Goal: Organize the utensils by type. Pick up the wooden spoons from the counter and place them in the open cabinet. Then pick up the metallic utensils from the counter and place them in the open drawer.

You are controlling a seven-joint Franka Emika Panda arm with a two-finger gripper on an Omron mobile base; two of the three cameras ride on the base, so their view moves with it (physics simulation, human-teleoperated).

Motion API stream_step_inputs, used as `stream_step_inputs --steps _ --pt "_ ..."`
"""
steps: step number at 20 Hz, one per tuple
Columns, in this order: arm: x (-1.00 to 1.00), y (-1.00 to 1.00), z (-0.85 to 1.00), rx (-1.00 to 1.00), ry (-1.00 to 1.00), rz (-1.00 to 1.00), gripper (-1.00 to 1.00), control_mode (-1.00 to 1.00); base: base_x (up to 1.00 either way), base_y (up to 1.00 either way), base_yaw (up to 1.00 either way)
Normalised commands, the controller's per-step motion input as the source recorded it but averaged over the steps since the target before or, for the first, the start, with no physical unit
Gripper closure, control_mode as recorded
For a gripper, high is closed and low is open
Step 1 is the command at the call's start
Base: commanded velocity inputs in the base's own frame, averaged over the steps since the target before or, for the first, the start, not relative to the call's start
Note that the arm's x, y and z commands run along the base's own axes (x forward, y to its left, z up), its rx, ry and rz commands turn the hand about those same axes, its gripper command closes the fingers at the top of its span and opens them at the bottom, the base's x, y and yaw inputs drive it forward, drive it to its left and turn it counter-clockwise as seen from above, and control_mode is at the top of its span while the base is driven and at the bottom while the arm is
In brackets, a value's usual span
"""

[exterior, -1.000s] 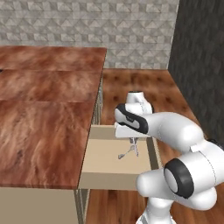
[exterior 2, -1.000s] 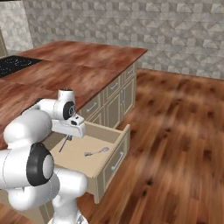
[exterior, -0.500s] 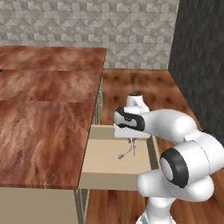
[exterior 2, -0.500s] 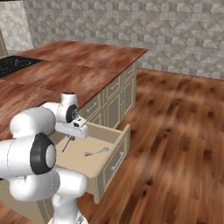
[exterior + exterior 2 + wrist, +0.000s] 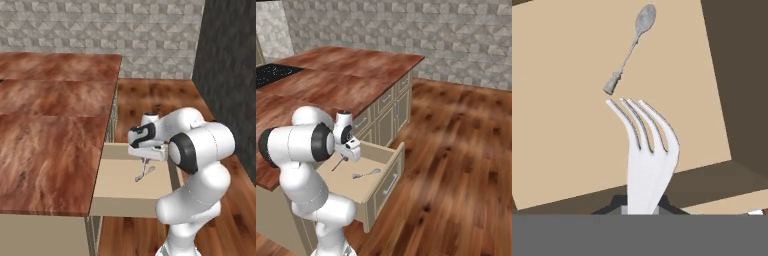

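My gripper [image 5: 641, 207] is shut on the handle of a silver fork [image 5: 647, 150], whose tines point down at the open drawer [image 5: 562, 100]. In the left base view the gripper [image 5: 146, 154] hangs over the pale beige drawer [image 5: 117, 182], and the fork [image 5: 143, 167] dangles from it close to the bottom. A silver spoon [image 5: 631, 47] lies flat on the drawer floor, just beyond the fork tines. From the right side the spoon [image 5: 367, 174] rests in the drawer [image 5: 387, 181], beside the held fork [image 5: 337, 164]. The reddish-brown counter [image 5: 50, 125] lies to the left.
A black stovetop [image 5: 271, 75] sits at the counter's far left end. Cream cabinet fronts [image 5: 391, 105] run below the counter top. Wooden floor [image 5: 456, 150] spreads to the right of the drawer. A dark wall [image 5: 230, 60] stands at the right.
The arm's upper links have swung forward over the drawer. The gripper has sunk slightly, with the fork still in it.
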Motion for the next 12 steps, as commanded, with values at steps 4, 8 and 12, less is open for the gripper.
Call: stream_step_inputs --steps 4,8,12 --pt "0.36 -0.07 -0.45 0.00 0.03 -0.26 1.00 -1.00 0.00 0.00 0.00" --pt "0.44 -0.14 -0.56 0.00 0.10 -0.21 1.00 -1.00 0.00 0.00 0.00" --pt "0.23 -0.15 -0.53 0.00 0.00 -0.16 1.00 -1.00 0.00 0.00 0.00"
